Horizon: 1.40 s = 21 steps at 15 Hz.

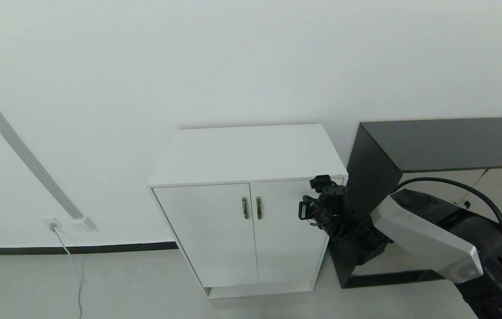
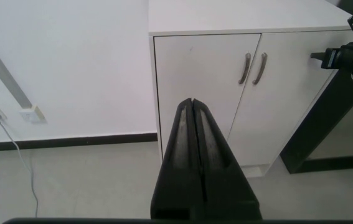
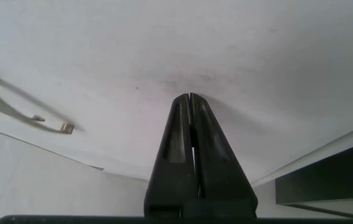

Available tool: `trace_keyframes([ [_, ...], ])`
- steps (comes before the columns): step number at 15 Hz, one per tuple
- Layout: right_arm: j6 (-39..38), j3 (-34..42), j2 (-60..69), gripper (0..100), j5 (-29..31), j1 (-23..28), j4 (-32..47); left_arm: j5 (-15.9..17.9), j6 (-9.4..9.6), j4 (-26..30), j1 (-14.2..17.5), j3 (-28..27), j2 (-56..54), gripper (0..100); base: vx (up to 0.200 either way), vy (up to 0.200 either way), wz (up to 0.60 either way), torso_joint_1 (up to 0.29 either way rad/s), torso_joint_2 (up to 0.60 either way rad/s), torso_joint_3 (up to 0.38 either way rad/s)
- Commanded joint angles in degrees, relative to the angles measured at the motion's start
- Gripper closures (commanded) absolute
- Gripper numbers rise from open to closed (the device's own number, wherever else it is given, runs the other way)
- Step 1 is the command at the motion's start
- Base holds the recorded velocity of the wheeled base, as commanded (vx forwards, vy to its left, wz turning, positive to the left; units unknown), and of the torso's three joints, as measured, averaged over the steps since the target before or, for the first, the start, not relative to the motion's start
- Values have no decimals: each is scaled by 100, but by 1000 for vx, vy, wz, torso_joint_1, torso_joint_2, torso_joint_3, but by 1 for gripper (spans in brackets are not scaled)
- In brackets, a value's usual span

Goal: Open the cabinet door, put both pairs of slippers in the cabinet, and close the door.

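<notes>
Head view: white cabinet (image 1: 251, 155) set against wall (image 1: 233, 66), both doors closed; right arm (image 1: 428, 239) held at upper corner of right door (image 1: 286, 243).
Left wrist view: left gripper (image 2: 192, 101) pinched together, well apart from cabinet.
Right wrist view: right gripper (image 3: 190, 97) pinched together, tip near door.

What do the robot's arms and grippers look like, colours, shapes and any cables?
The right arm is black with a smooth, light grey wedge-shaped cover, and a thick black cable loops over it. The left gripper and right gripper each have two long, matte black fingers tapering to a narrow rounded tip. No markings are visible.
</notes>
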<state>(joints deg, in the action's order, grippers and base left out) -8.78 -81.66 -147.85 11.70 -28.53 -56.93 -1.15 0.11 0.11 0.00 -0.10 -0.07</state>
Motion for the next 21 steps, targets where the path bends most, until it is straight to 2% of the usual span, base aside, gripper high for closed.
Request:
trace_keyframes([
  [1, -1, -43, -25, 100, -1, 31, 6, 0, -2, 7, 0, 1, 7, 100, 0, 0, 0, 0, 0, 0],
  [7, -10, 63, 54, 100, 25, 23, -46, 0, -2, 7, 0, 1, 7, 100, 0, 0, 0, 0, 0, 0],
  [10, -1, 1012, 749, 100, 34, -4, -257, 0, -2, 7, 0, 1, 7, 100, 0, 0, 0, 0, 0, 0],
  [15, 8, 3341, 2454, 100, 60, 190, -978, -8, -2, -2, 0, 1, 7, 100, 0, 0, 0, 0, 0, 0],
  [16, 34, 4053, 2990, 100, 60, 357, -1154, -8, -2, -2, 0, 1, 7, 100, 0, 0, 0, 0, 0, 0],
  [18, 87, 5011, 3711, 100, 60, 778, -1426, -8, -2, -2, 0, 1, 7, 100, 0, 0, 0, 0, 0, 0],
  [21, 87, 6022, 4475, 100, 34, 1552, -1619, -8, -2, -2, 0, 1, 7, 100, 0, 0, 0, 0, 0, 0],
])
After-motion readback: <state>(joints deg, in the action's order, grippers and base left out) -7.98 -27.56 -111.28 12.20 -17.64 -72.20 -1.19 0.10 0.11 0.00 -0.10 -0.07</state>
